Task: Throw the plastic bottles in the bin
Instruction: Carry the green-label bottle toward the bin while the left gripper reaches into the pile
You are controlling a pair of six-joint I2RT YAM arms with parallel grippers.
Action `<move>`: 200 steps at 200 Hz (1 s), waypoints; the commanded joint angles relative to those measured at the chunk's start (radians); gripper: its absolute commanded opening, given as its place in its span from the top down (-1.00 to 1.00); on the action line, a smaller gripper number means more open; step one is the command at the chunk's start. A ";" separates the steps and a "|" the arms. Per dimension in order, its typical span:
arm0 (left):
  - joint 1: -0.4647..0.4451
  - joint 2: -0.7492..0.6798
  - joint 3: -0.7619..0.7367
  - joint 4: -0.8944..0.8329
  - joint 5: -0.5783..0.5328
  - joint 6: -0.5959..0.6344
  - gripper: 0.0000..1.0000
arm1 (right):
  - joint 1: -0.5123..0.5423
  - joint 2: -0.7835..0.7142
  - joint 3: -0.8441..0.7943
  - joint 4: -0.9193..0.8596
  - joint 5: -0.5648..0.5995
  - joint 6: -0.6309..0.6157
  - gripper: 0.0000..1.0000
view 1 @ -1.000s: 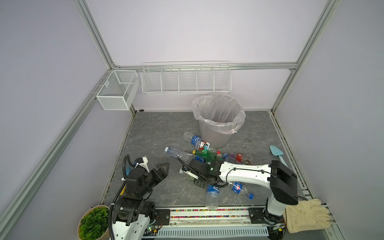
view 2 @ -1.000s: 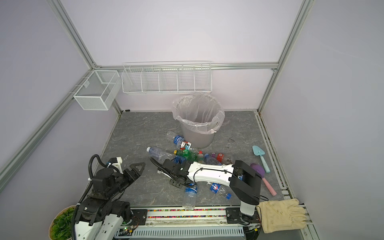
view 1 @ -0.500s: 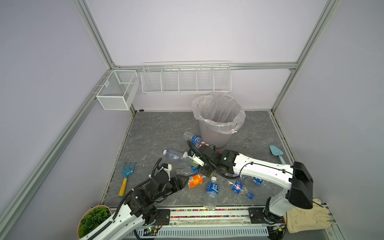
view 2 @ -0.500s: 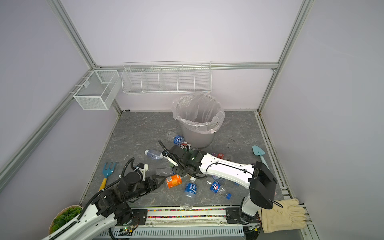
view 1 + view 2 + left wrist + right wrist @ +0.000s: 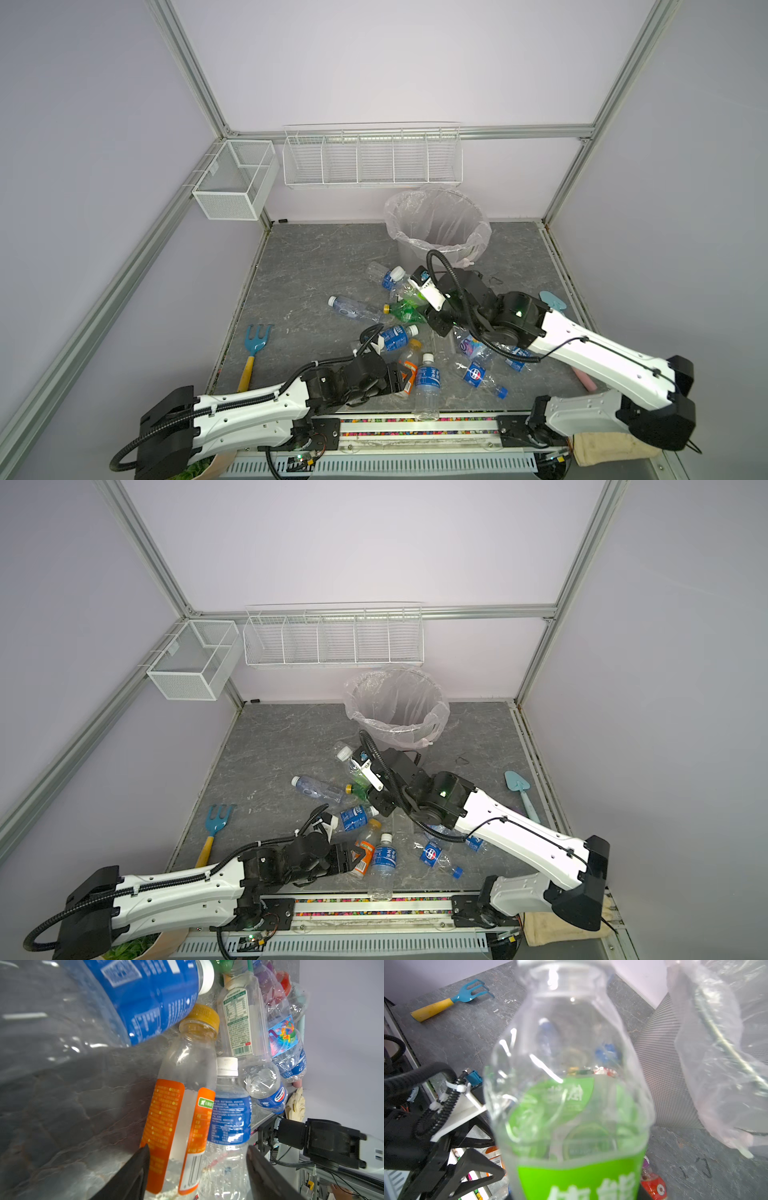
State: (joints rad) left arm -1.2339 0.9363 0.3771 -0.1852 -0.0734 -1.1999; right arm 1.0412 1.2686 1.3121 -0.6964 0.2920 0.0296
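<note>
text: "360" on the pale bottle's green-bordered label (image 5: 236,1022) | other bottle print too small or blurred to read

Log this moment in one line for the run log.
right gripper: shut on green-label bottle, near bin | left gripper: open around orange-label bottle | bin: no bottles visible inside

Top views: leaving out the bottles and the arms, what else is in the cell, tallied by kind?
Baskets: 2, the mesh box and the long wire rack
Bin: 1
Garden tools: 2, the rake and the trowel
Pink handle, rest hidden under the right arm: 1
Glove: 1
Potted plant: 1
Total: 8
</note>
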 commanded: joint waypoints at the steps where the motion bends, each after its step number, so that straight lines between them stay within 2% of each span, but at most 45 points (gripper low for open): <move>1: -0.004 0.009 0.035 0.021 -0.046 -0.030 -0.45 | -0.011 -0.033 -0.035 -0.033 0.027 0.026 0.25; 47: 0.004 -0.050 0.079 -0.070 -0.158 0.013 -0.46 | -0.037 -0.053 -0.036 -0.045 0.022 0.030 0.25; 125: 0.124 -0.132 0.229 -0.257 -0.156 0.169 -0.47 | -0.052 -0.073 0.139 -0.101 0.044 -0.033 0.24; 200: 0.179 -0.141 0.320 -0.288 -0.186 0.236 -0.47 | -0.065 -0.058 0.379 -0.134 0.092 -0.131 0.23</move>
State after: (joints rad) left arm -1.0752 0.8112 0.6552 -0.4335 -0.2241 -0.9997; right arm 0.9852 1.2194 1.6302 -0.8192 0.3511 -0.0456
